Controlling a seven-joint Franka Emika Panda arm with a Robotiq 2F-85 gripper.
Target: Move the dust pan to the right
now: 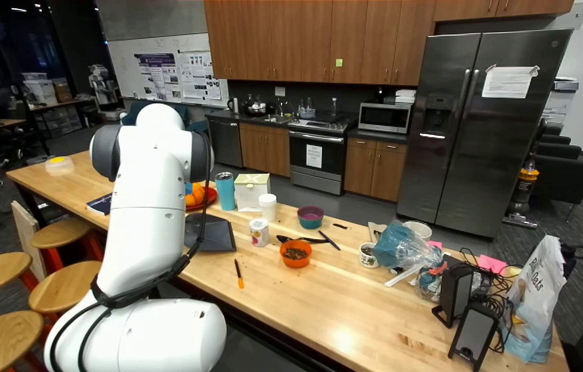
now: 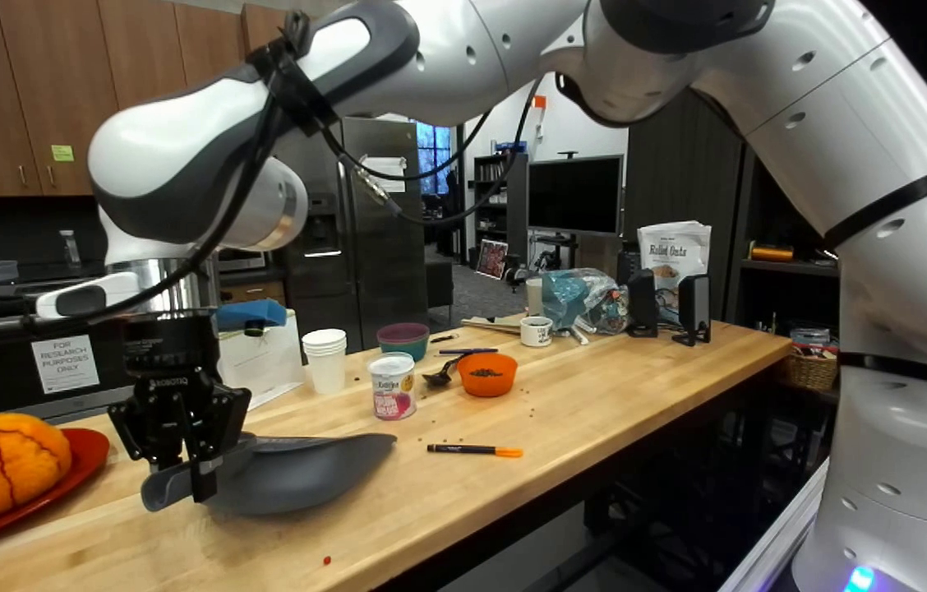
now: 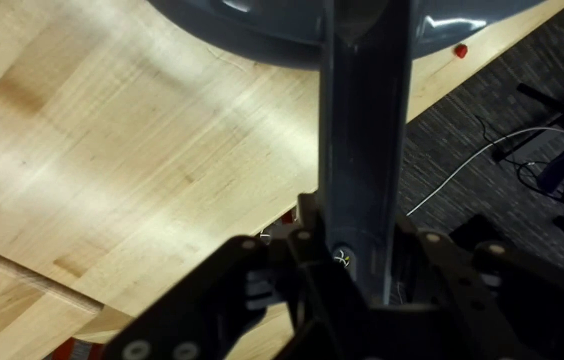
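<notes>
The dust pan is dark grey-blue plastic with a wide scoop and a short handle. It shows in both exterior views (image 1: 214,233) (image 2: 303,477), partly behind the arm in one of them. My gripper (image 2: 186,478) points down and is shut on the handle. In the wrist view the handle of the dust pan (image 3: 362,125) runs between the fingers (image 3: 354,212), with a finger against each side. The scoop lies beyond, at the top of that view. It is tilted, with its handle end raised; I cannot tell whether its underside touches the table.
An orange pumpkin (image 2: 3,464) on a red plate (image 2: 89,452) stands close beside the gripper. A can (image 2: 394,386), white cups (image 2: 324,362), an orange bowl (image 2: 488,374) and a marker (image 2: 472,450) lie past the scoop. Speakers (image 1: 454,292) and bags stand at the table's far end.
</notes>
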